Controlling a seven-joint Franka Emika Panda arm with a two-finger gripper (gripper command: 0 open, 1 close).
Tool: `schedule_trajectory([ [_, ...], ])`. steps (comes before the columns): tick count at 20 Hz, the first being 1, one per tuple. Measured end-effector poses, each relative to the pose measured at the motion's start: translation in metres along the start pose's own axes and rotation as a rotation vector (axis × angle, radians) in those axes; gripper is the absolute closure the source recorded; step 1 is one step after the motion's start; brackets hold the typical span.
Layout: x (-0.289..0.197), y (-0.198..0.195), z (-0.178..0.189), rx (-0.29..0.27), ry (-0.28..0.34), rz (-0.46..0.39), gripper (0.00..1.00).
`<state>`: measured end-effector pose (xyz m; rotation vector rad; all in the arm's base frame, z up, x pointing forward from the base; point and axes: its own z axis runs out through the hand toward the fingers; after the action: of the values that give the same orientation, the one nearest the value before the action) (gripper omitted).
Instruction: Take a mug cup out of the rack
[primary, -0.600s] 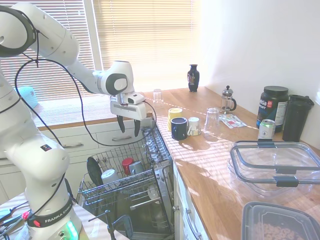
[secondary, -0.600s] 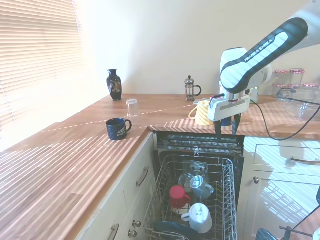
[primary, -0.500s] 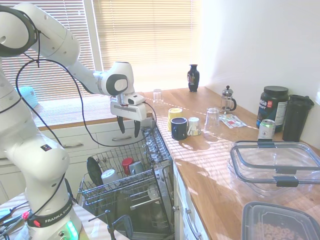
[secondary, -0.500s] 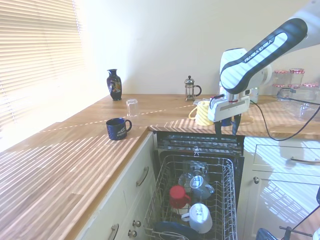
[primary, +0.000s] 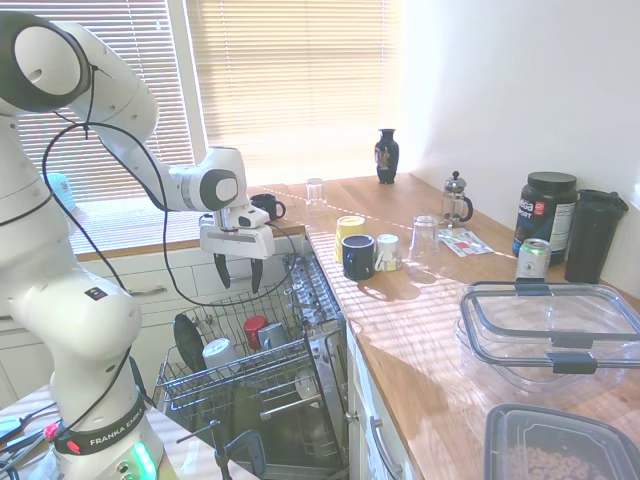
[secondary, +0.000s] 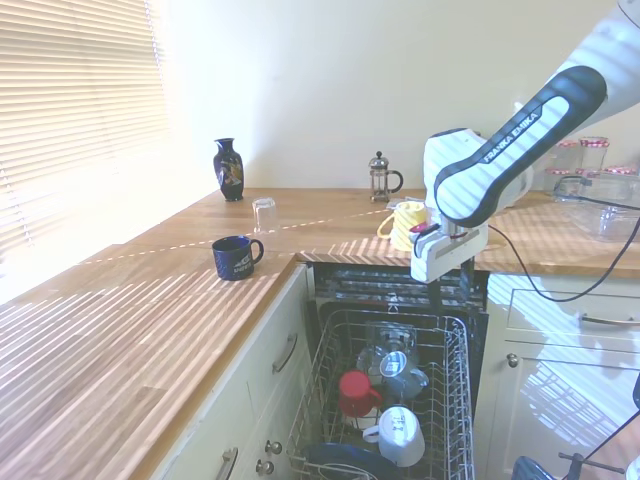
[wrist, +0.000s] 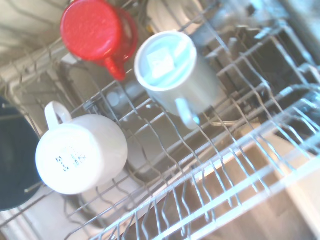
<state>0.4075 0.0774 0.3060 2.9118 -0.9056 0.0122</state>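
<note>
The rack (primary: 240, 378) is pulled out below the counter and holds mugs upside down: a red mug (primary: 254, 329), a white mug (primary: 217, 352) and a pale grey-blue mug (primary: 272, 335). My gripper (primary: 238, 276) hangs above the rack's back part, open, with nothing between its fingers. From the other side the rack (secondary: 461, 385) shows the red mug (secondary: 356, 392), the white mug (secondary: 397, 436) and the grey-blue mug (secondary: 401, 371) below my hand. The wrist view looks straight down on the red mug (wrist: 97, 33), the grey-blue mug (wrist: 172, 71) and the white mug (wrist: 80, 153).
A dark plate (primary: 187, 341) stands at the rack's left end. On the counter are a navy mug (primary: 358, 257), a yellow mug (primary: 349, 227), a black mug (primary: 266, 206), glasses, a French press (primary: 456, 199) and clear tubs (primary: 550, 335).
My arm has swung left in the first exterior view, away from the counter edge and over the rack. The gripper stays open. The mugs have not moved.
</note>
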Motion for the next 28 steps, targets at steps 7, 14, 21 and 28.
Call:
schedule_trajectory([
  [7,-0.003,-0.058,0.072,-0.088,-0.005,-0.149,0.00],
  [14,0.012,-0.083,0.132,-0.181,0.049,-0.229,0.00],
  [21,0.016,-0.106,0.178,-0.202,0.049,-0.264,0.00],
  [28,0.034,-0.109,0.219,-0.252,0.067,-0.257,0.00],
])
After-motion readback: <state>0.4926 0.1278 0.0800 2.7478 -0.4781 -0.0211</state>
